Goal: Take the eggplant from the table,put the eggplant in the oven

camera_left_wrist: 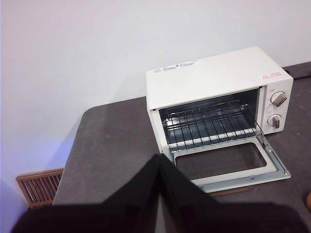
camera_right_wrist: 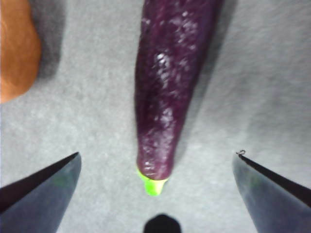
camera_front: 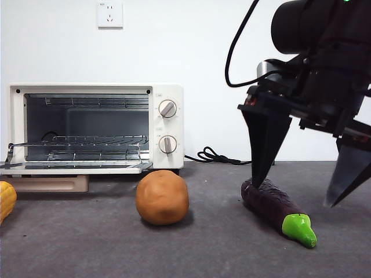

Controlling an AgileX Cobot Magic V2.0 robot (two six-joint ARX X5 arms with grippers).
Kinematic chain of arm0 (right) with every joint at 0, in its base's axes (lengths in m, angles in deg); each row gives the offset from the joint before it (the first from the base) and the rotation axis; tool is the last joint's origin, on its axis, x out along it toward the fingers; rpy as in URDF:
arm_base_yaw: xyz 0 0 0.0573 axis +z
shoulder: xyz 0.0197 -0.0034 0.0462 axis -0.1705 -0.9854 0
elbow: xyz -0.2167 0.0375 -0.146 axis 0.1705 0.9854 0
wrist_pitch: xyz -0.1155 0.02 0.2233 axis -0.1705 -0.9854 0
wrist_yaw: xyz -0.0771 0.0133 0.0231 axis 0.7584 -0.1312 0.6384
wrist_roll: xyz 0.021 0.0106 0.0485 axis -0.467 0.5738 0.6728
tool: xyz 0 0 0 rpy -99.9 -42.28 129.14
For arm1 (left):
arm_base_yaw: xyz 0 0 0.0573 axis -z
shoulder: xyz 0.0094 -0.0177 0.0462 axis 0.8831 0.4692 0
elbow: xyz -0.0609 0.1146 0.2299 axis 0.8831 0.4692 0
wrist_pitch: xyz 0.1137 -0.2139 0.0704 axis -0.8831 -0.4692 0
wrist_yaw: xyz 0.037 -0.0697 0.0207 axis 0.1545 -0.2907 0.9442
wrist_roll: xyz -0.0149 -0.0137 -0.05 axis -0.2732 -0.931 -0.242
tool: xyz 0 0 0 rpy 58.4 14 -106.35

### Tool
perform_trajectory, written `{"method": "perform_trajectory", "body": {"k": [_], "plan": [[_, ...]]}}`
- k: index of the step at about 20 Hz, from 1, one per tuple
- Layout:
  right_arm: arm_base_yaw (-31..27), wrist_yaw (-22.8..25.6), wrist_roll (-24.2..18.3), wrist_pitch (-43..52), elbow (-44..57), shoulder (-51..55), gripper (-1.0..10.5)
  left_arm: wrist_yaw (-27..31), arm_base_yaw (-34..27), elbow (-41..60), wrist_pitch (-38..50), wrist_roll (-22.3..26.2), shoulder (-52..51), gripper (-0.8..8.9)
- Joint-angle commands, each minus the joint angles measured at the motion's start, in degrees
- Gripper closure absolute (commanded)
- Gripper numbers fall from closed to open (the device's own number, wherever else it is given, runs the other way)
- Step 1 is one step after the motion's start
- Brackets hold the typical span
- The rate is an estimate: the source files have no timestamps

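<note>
The dark purple eggplant (camera_front: 273, 204) with its green stem cap lies on the grey table (camera_front: 87, 243) at the front right. My right gripper (camera_front: 297, 188) hangs open just above it, one jaw at the eggplant's far end, the other off to the right. Seen from the right wrist, the eggplant (camera_right_wrist: 170, 82) runs lengthwise between the spread jaws of that gripper (camera_right_wrist: 158, 167), untouched. The cream-white oven (camera_front: 93, 128) stands at the left with its door down and wire rack showing. My left gripper (camera_left_wrist: 159, 162) is shut and empty, high above the table, facing the oven (camera_left_wrist: 218, 102).
A round orange-brown lump (camera_front: 162, 197) sits between the oven and the eggplant; the same lump (camera_right_wrist: 14, 48) shows beside the eggplant in the right wrist view. A yellow ribbed item (camera_front: 6, 200) peeks in at the left edge. A black cable (camera_front: 217, 156) lies behind.
</note>
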Motion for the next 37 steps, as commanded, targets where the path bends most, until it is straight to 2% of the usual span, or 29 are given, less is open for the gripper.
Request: {"method": "perform_trajectory", "body": {"k": [1, 4, 7, 10, 14, 19, 23, 24, 25, 28, 30, 33, 37], "plan": [[1.60, 0.04, 1.51, 1.75, 1.25, -0.76, 4.3, -0.22, -0.09, 0.33, 0.15, -0.46, -0.15, 8.19], [3.58, 0.17, 3.43, 3.98, 1.25, -2.40, 4.6, -2.10, -0.09, 0.33, 0.13, -0.79, -0.15, 8.19], [4.98, 2.49, 4.85, 4.24, 1.25, -5.92, 4.6, -2.49, -0.09, 0.33, 0.09, -0.85, -0.15, 8.19], [5.25, 5.25, 5.07, 4.72, 1.25, -8.48, 7.0, -2.47, 0.00, 0.33, -0.11, -0.85, -0.15, 8.19], [5.55, 7.41, 5.05, 5.97, 1.22, -7.54, 8.6, -2.45, 0.87, 0.33, -0.31, -0.83, -0.15, 8.19], [5.95, 8.68, 5.05, 5.53, 1.20, -4.13, 8.9, -2.45, 1.60, 0.33, -0.11, -0.81, 0.15, 8.19], [5.95, 8.13, 3.80, 2.38, -0.63, 3.82, 9.0, -2.43, 1.97, 0.33, 0.09, -0.79, 0.61, 8.19], [5.95, 5.64, 2.45, 0.46, -1.90, 6.03, 9.6, -2.43, 1.97, 0.33, 0.20, -0.76, 0.61, 8.19], [5.97, 1.16, 1.22, -1.20, -3.56, 7.85, 9.6, -2.45, 1.97, 0.33, 0.20, -0.79, 0.61, 8.19], [6.67, -12.31, 0.96, -1.31, -9.60, 9.66, 9.6, -2.45, 1.97, 0.33, 0.15, -0.79, 0.61, 8.19], [8.09, -16.04, 1.55, -0.28, -13.57, 8.13, 9.6, -2.47, 1.95, 0.33, 0.11, -0.81, 0.61, 8.19], [10.25, -18.95, 3.08, 1.40, -18.05, 3.23, 9.6, -2.47, 1.97, 0.33, 0.13, -0.81, 0.61, 8.19], [13.11, -22.95, 7.08, 5.55, -25.70, -7.21, 9.6, -2.47, 1.97, 0.33, 0.09, -0.83, 0.61, 8.19]]}}
